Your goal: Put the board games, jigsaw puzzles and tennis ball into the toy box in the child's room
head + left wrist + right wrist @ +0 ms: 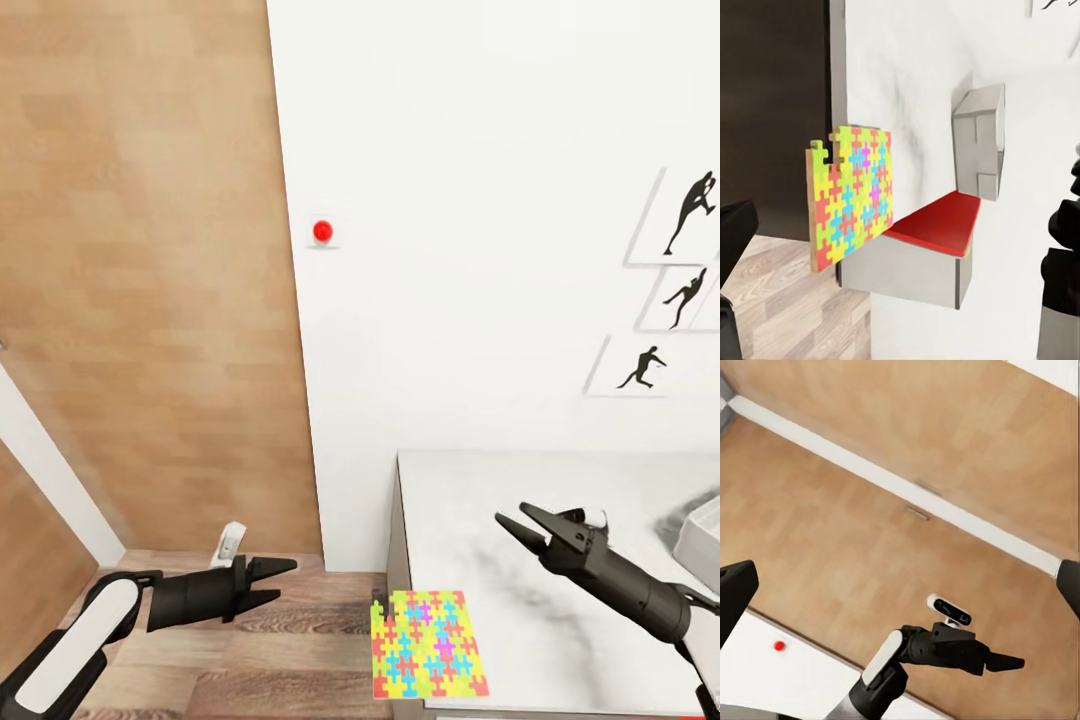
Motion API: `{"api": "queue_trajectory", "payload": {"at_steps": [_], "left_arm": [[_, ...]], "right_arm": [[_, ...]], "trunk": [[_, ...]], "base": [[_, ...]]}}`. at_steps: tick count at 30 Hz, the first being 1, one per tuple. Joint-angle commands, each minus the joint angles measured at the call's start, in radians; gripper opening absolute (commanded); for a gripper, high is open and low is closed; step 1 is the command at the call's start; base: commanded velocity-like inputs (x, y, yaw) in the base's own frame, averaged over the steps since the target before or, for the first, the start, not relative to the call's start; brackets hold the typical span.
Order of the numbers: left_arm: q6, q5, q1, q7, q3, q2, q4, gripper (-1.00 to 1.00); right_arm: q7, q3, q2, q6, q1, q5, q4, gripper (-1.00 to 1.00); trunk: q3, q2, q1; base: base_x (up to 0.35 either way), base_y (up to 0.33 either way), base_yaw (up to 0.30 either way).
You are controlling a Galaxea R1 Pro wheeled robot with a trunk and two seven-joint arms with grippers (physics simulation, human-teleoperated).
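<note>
One jigsaw puzzle [428,645], a thin square of yellow, blue, green and pink pieces, lies flat on the front left corner of the table [520,500] and overhangs the edge a little. My left gripper [284,580] hovers open over the wood floor, left of the table and pointing at the puzzle [851,199]. Above the table top, behind and to the right of the puzzle, my right gripper [513,514] is open and holds nothing. A corner of the grey toy box [700,540] shows at the right edge, and the box [982,139] appears again in the left wrist view.
A flat red thing lies on the table to the right of the puzzle. A red round button [322,231] and black silhouette prints [690,215] are on the white wall. Wood floor [280,660] lies left of the table.
</note>
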Motion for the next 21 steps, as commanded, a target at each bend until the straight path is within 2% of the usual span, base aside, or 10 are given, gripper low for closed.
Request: {"api": "queue_trajectory", "payload": {"at_steps": [1,11,21], "left_arm": [[0.000,-0.008,-0.001,-0.010,-0.001,0.000,0.000,1.00],[0.008,-0.008,-0.001,-0.011,-0.002,0.004,0.004,1.00],[0.009,-0.008,-0.001,-0.012,-0.001,0.005,0.005,1.00]], "right_arm": [[-0.001,0.002,0.000,0.003,-0.001,0.002,0.000,1.00],[-0.071,0.012,0.002,0.002,-0.004,0.001,0.000,1.00],[-0.083,0.009,0.001,0.002,-0.005,0.003,0.000,1.00]], "trunk": [[-0.005,-0.008,0.004],[-0.036,-0.078,0.042],[-0.067,-0.148,0.081]], "base": [[0.000,0.000,0.000],[0.000,0.000,0.000],[0.000,0.000,0.000]]}}
